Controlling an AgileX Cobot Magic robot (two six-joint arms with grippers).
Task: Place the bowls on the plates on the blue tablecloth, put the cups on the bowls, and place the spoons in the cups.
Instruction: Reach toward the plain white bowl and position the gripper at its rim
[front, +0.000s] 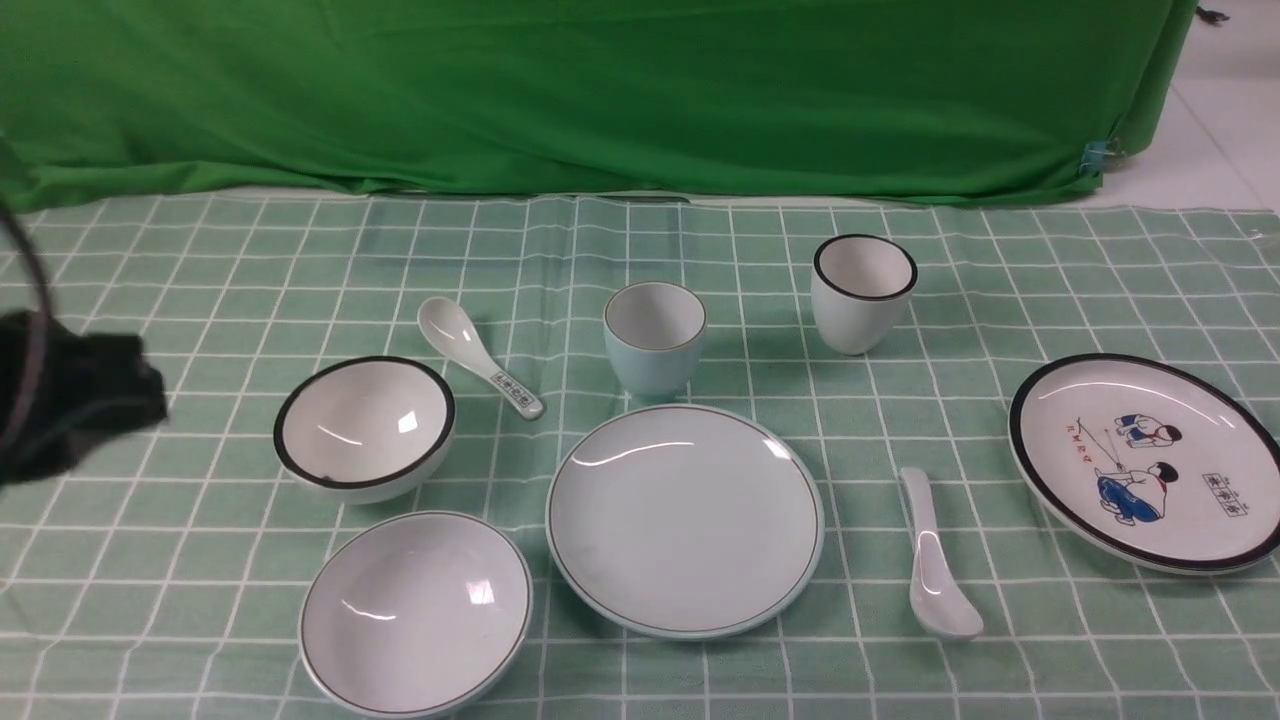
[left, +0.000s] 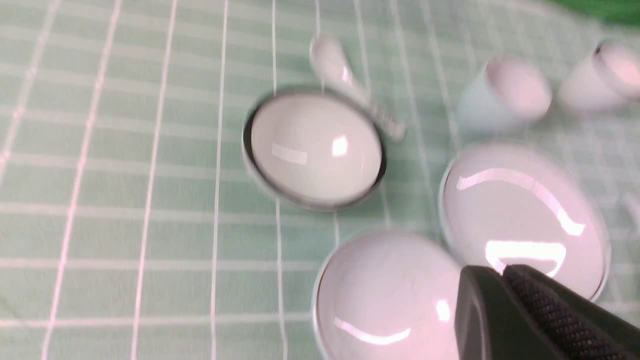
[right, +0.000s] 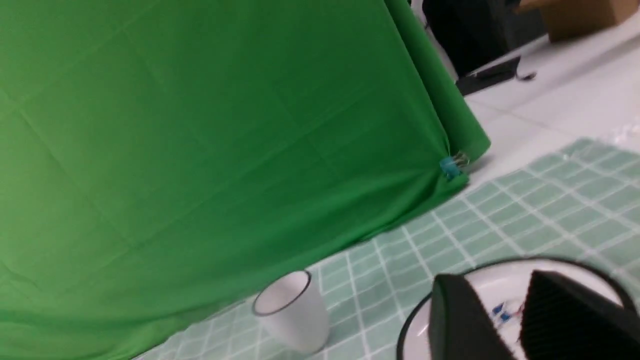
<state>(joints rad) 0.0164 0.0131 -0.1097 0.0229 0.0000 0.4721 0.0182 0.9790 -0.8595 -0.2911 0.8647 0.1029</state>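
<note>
Clock bearings from plain pale plate (front: 685, 520), lying flat mid-cloth (front: 740, 680). Pale blue bowl (front: 415, 610), shallow, sitting upright at eight; deeper black-rimmed bowl (front: 365, 425) at ten. Pale blue cup (front: 655, 340) standing at twelve, black-rimmed cup (front: 862, 295) at one. Pattern-handled spoon (front: 470, 345) lying face-up at eleven, plain spoon (front: 935, 570) at three. Cartoon-drawn, black-rimmed plate (front: 1150, 460) lying farther out at three.

Bright green cloth (front: 600, 95) draped behind the work area; blue clip (front: 1095, 157) at its corner. White surface (front: 1230, 110) beyond. Brown box (right: 582, 19) and black object (right: 480, 30) farther back.
</note>
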